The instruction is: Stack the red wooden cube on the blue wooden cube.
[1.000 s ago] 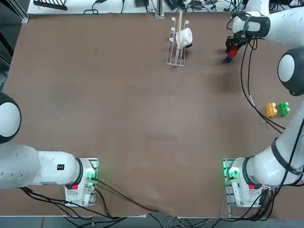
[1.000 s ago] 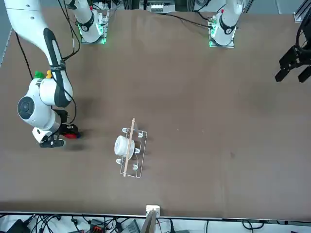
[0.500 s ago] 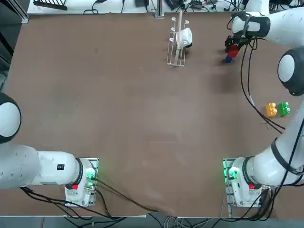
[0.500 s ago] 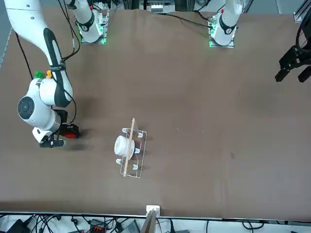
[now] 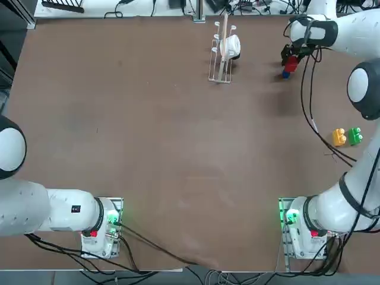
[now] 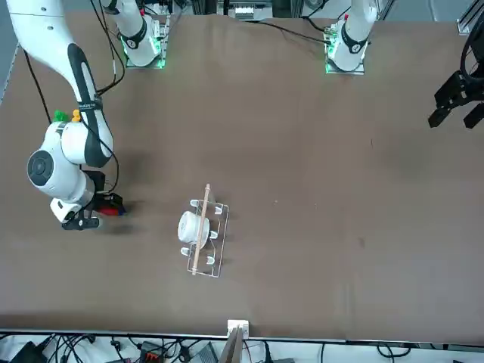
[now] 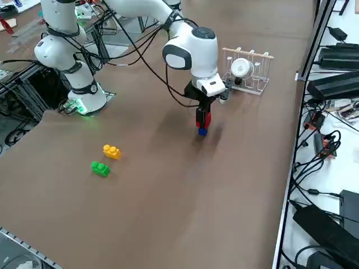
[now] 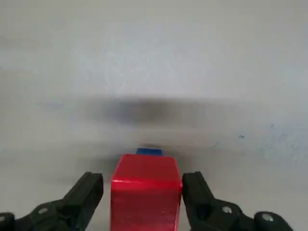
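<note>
The red wooden cube [image 8: 146,195] sits on top of the blue wooden cube [image 8: 149,152], of which only a thin edge shows past it in the wrist view. From the right side, the red wooden cube [image 7: 203,119] stands over the blue wooden cube [image 7: 202,131] on the table. My right gripper [image 8: 143,183] straddles the red cube, open, with a small gap between each finger [image 8: 88,190] and the cube's sides. In the top view the gripper [image 5: 289,59] covers most of the stack at the far right of the table.
A wire rack holding a white cup [image 5: 223,50] stands a little to the left of the stack. A yellow block [image 5: 339,137] and a green block [image 5: 355,136] lie side by side nearer the right arm's base. The arm's black cable [image 5: 309,107] runs just past them.
The right gripper's fingers have parted from the red cube, which stays resting on the blue one. The arm has barely moved.
</note>
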Controlling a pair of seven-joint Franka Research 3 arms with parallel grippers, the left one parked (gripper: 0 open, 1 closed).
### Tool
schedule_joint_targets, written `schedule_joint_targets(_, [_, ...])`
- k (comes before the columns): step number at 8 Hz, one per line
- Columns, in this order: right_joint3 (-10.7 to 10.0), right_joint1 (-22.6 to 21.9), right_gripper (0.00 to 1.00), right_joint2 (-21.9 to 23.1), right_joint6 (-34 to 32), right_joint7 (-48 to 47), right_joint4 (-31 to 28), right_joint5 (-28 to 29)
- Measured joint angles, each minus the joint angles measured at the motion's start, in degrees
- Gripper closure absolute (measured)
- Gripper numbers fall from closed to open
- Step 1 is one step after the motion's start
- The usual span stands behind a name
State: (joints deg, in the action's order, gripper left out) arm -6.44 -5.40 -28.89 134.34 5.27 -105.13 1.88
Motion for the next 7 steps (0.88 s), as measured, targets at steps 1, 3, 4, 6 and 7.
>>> schedule_joint_targets(1, [0.0,0.0,0.00,0.2,0.1,0.0,0.1,0.0])
schedule_joint_targets(3, [0.0,0.0,0.00,2.6,-0.5,0.0,0.6,0.0])
schedule_joint_targets(4, [0.0,0.0,0.00,4.6,-1.8,0.0,0.6,0.0])
schedule_joint_targets(6, [0.0,0.0,0.00,9.6,-5.1,0.0,1.1,0.0])
schedule_joint_targets(7, [0.0,0.0,0.00,12.9,-7.0,0.0,1.7,0.0])
